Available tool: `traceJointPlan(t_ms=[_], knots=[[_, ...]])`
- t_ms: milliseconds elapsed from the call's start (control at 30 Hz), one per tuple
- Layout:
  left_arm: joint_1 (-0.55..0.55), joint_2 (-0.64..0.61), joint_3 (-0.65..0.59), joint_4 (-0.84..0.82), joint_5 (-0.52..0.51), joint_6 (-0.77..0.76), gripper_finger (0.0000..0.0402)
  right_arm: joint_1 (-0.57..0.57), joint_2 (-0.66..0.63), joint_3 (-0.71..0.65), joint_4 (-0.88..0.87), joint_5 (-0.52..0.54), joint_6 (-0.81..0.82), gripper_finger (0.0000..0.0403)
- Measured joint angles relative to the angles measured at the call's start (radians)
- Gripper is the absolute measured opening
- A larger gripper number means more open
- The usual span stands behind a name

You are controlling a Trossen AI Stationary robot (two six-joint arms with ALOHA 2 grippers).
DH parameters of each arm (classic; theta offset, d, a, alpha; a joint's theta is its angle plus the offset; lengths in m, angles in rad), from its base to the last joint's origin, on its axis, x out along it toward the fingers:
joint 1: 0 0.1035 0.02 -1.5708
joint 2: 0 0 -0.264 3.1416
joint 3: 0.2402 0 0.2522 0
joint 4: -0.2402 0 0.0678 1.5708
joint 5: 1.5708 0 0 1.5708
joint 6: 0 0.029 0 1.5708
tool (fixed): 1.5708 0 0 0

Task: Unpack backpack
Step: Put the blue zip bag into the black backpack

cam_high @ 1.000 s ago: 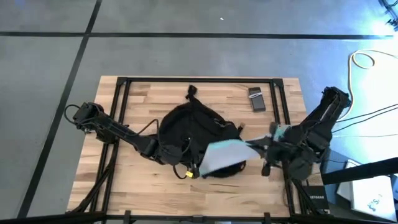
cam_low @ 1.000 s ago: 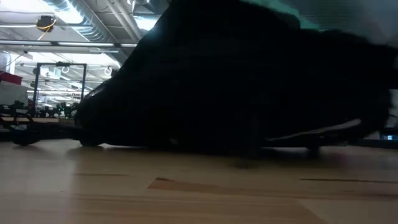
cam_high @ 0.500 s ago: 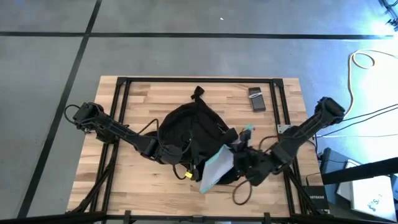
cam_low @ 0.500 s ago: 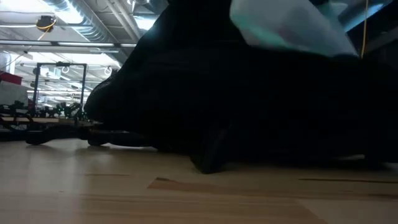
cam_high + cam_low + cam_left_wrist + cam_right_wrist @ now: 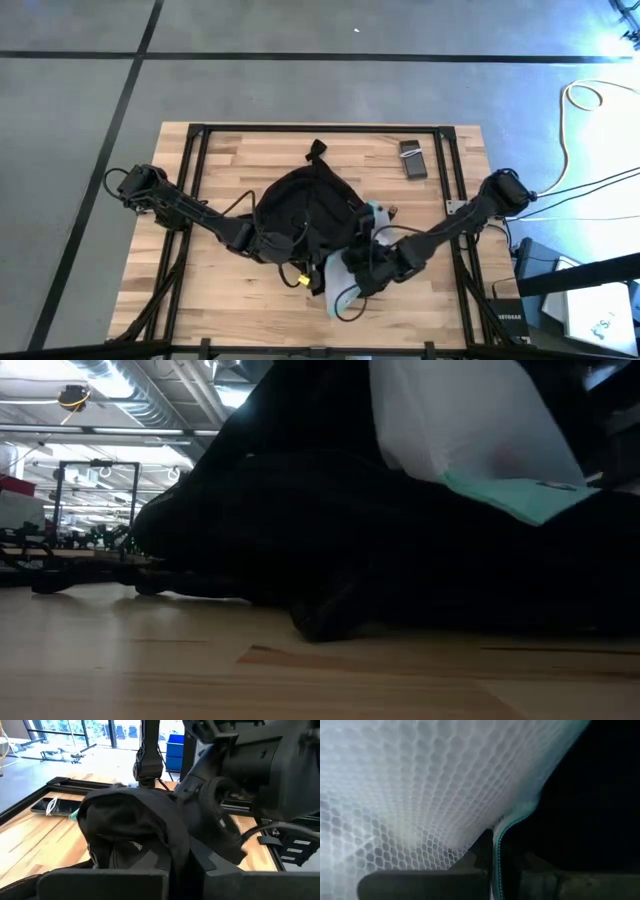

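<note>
While the right gripper stays pinched shut on the teal-edged mesh zip pouch at the near-right edge of the backpack, which sits mid-table, the pouch could snag on the opening and drag the bag if pulled hard. Left gripper is clamped on the backpack's front middle. Versus a second ago, the right arm has swung inward and the pouch now sits lower, nearer the table's front.

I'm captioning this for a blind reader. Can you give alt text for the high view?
Seen from above, a black backpack lies mid-table with both arms on it. The left gripper is shut on its front middle; the right gripper is shut on a pale pouch at its front right. A small device lies at the back.
</note>
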Motion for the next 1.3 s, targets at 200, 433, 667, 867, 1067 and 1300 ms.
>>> traceJointPlan(t_ms=[200, 433, 667, 867, 1067, 1300], knots=[[-0.001, 0.0, 0.001, 0.015, -0.001, 0.005, 0.0006, -0.006, -0.054, -0.002, 0.04, 0.09, -0.001, 0.0007], [0.0, -0.001, 0.002, 0.005, 0.001, 0.021, 0.0006, -0.006, -0.153, -0.001, 0.05, 0.055, 0.116, 0.0109], [-0.002, -0.001, 0.002, -0.016, 0.012, 0.021, 0.0006, 0.028, -0.233, -0.001, 0.046, -0.212, 0.136, 0.0277], [-0.001, 0.0, 0.001, -0.028, 0.011, 0.02, 0.0006, 0.169, -0.237, 0.002, 0.05, -0.383, 0.128, 0.0311], [-0.001, 0.0, 0.001, -0.026, 0.008, 0.02, 0.0006, 0.238, -0.142, 0.001, 0.037, -0.348, 0.118, 0.0221], [-0.001, 0.0, 0.001, -0.024, 0.005, 0.019, 0.0006, 0.17, 0.007, 0.0, 0.153, -0.443, 0.035, 0.0054]])
